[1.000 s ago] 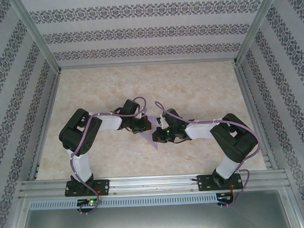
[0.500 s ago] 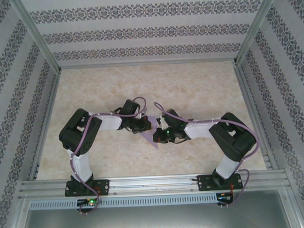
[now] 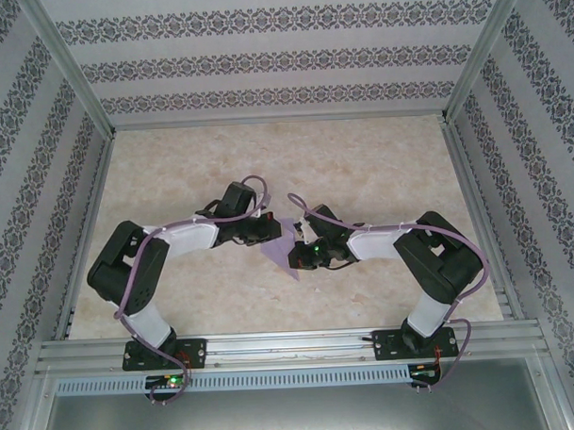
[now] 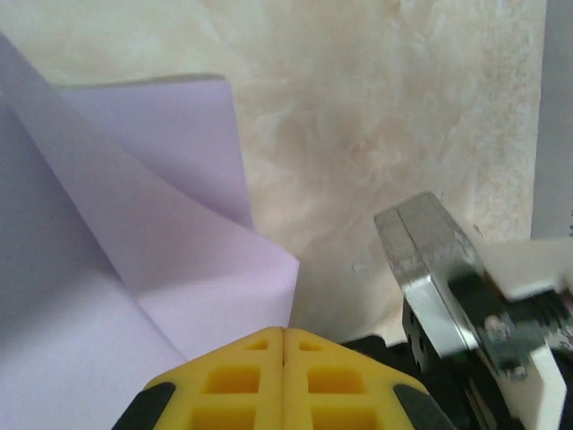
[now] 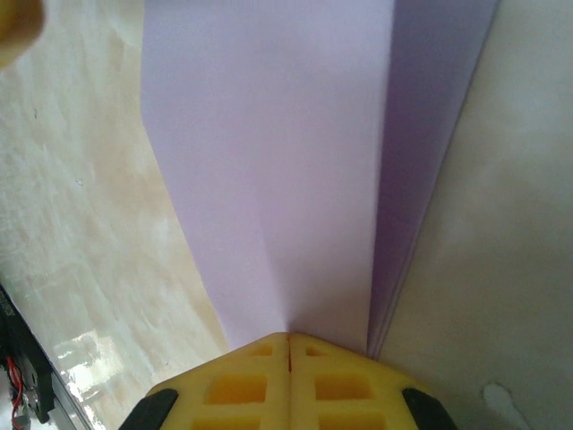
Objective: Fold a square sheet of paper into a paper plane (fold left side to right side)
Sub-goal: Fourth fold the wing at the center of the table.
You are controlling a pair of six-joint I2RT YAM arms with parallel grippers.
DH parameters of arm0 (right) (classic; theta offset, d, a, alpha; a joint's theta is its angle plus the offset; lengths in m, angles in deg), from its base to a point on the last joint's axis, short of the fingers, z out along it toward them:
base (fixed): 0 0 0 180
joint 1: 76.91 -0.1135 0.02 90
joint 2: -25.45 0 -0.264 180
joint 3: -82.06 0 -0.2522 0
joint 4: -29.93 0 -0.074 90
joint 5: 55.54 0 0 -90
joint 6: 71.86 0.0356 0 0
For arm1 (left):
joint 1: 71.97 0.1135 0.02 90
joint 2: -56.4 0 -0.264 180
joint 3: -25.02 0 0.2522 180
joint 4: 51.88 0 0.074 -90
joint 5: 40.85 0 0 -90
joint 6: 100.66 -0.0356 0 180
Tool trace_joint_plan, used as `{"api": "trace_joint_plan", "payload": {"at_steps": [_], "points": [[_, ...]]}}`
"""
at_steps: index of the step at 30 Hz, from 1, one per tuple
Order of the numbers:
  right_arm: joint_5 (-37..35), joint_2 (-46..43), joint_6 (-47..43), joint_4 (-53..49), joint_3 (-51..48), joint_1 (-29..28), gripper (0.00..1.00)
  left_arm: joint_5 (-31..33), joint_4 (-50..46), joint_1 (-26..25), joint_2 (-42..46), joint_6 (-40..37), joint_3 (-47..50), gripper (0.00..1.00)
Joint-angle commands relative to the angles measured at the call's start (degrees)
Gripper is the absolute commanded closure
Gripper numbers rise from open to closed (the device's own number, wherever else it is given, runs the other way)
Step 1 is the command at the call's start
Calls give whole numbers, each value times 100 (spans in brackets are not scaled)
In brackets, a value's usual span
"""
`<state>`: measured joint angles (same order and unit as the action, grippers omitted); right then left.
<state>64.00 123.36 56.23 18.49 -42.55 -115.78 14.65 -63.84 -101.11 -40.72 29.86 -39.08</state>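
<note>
**A:** From above, the lilac paper (image 3: 287,256) lies on the marbled table (image 3: 380,165), folded down to a point at its near end. Both arms lean in over it.

**B:** The left gripper (image 3: 271,233) sits at the paper's far left edge. The right gripper (image 3: 304,256) is on the paper's right side. They are close together with the paper between them, too small here to read the jaws.

**A:** Now the left wrist view: the left gripper (image 4: 284,333) has its yellow fingertips pressed together, a hairline seam between them.

**B:** The paper (image 4: 134,269) spreads out ahead and to the left of those tips, one flap lying over another layer. The corner of the flap is just beyond the tips. The sheet runs in beneath them, and you cannot tell whether they pinch it or just press on it.

**A:** Right of the paper, over bare table, there's a grey metal piece (image 4: 430,269) on a white body.

**B:** On to the right wrist view: the right gripper (image 5: 288,339) is also closed tight, finger against finger.

**A:** The paper (image 5: 277,161) narrows towards those tips and meets them. Stacked folded layers show along the paper's right edge. It isn't clear whether the tips grip the paper.

**B:** There's a yellow blur (image 5: 16,22) off the paper's far left corner, too soft to name.
</note>
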Motion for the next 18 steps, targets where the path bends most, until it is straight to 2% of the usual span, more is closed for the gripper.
{"api": "trace_joint_plan", "payload": {"at_steps": [1, 7, 18], "points": [[-556, 331, -213, -776, -172, -20, 100, -265, 139, -53, 49, 21, 287, 100], [-747, 399, -284, -959, -137, -15, 100, -575, 766, -258, -183, 264, 465, 100], [-844, 474, -387, -1201, -59, -15, 100, -490, 756, -343, -545, 183, 201, 100]]}}
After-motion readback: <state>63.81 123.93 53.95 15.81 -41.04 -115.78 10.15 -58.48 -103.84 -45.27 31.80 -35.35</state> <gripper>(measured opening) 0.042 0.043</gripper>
